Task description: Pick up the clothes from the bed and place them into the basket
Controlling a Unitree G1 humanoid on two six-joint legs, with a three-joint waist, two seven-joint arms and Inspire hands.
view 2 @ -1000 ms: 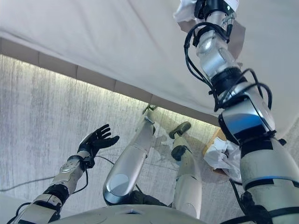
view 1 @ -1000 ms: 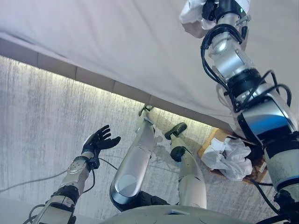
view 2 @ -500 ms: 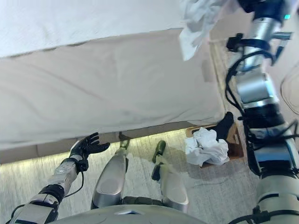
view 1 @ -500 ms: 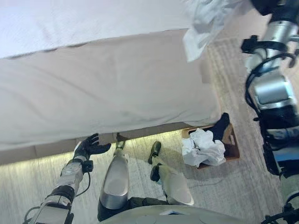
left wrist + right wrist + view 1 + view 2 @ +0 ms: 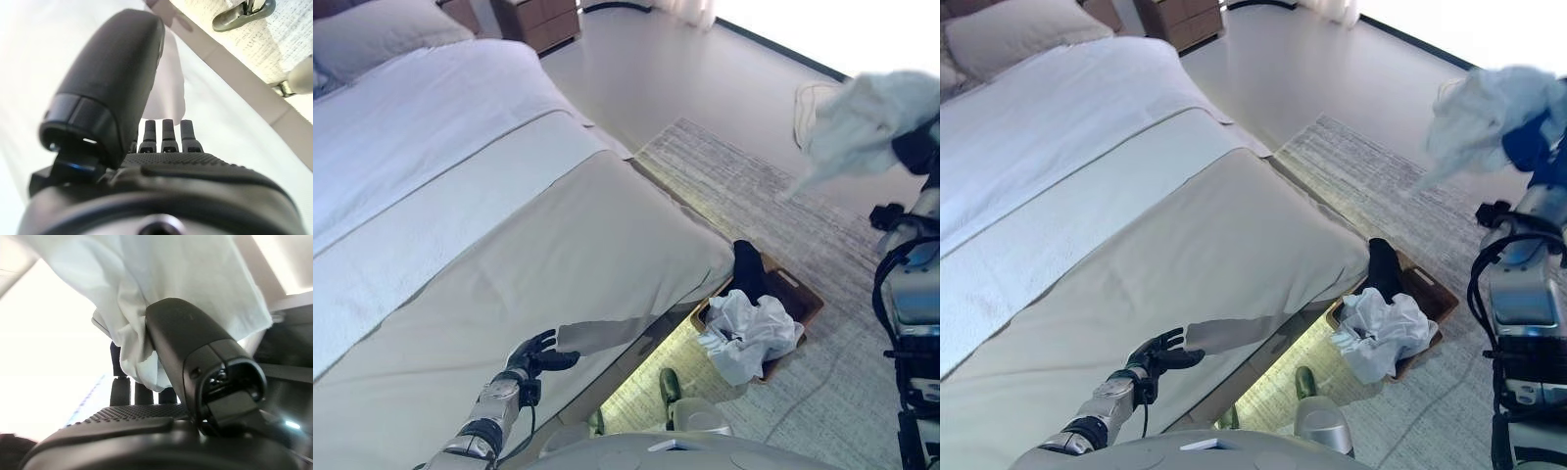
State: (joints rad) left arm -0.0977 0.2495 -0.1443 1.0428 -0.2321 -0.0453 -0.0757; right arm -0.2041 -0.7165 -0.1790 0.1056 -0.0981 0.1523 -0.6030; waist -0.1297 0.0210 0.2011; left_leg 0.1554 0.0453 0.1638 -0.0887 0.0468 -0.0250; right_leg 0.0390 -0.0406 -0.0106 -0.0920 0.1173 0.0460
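Bedroom rug (image 5: 773,196), crumpled white garment (image 5: 857,117) bunched in raised right hand (image 5: 146,426)

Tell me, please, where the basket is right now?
The basket sits on the rug by the bed's corner, at the eye views' lower right, holding white and dark clothes.

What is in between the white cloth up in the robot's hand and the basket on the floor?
Nothing but bare grey rug. In the left eye view the right hand holds the white cloth up high, and the basket sits below by the bed.
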